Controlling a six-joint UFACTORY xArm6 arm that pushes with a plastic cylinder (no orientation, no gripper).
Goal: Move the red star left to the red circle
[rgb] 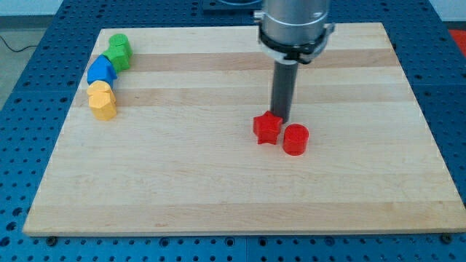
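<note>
The red star (267, 129) lies near the middle of the wooden board (218, 189). The red circle (295, 139), a short cylinder, stands just to the star's right and slightly lower in the view, close to it or touching. My tip (282, 119) is at the star's upper right edge, right behind it and above the circle, apparently touching the star.
A cluster of blocks sits at the board's upper left: two green blocks (118, 50), a blue block (101, 70) below them, and two yellow blocks (102, 100) stacked in a column below that. The arm's grey body (295, 25) hangs over the top centre.
</note>
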